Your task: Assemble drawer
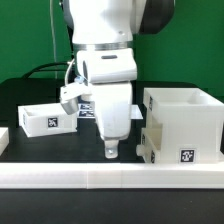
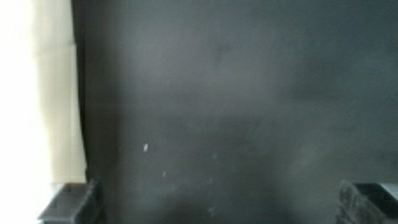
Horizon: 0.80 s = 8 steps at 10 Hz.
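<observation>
The tall white housing (image 1: 185,125) stands at the exterior view's right, closed side up, with a square tag low on its front. A shallow white tray (image 1: 45,118) with a tag lies at the left. A second white part (image 1: 146,138) sits against the housing's left side; it is not hidden by my arm. My gripper (image 1: 111,150) points down, low over the black table between the tray and the housing. In the wrist view my gripper (image 2: 219,203) is open wide, with one dark finger (image 2: 68,205) in each lower corner and only bare table between them.
A long white rail (image 1: 110,176) runs along the table's front edge, just in front of my gripper. A white strip (image 2: 36,90) borders the dark table in the wrist view. Another white piece (image 1: 3,136) shows at the far left edge.
</observation>
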Each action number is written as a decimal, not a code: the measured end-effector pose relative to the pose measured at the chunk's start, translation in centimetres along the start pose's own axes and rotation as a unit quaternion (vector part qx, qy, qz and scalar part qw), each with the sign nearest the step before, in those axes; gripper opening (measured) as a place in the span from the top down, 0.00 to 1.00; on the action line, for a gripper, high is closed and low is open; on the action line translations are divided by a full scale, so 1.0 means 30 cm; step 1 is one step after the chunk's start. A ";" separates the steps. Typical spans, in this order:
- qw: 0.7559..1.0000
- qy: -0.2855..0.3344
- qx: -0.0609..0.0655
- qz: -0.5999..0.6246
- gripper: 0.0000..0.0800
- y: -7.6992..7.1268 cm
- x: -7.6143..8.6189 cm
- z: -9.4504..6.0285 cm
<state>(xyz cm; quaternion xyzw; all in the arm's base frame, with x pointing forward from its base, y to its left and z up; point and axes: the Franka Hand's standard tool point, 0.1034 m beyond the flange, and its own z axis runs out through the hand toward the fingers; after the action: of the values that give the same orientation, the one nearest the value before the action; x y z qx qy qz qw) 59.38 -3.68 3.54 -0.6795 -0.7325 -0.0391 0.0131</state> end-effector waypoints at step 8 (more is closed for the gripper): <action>0.992 -0.017 -0.004 0.129 0.19 -0.221 -0.161 -0.138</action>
<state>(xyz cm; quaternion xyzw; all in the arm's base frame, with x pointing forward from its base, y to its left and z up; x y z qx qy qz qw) 53.00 -9.29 7.04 -0.7688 -0.6389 -0.0286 0.0032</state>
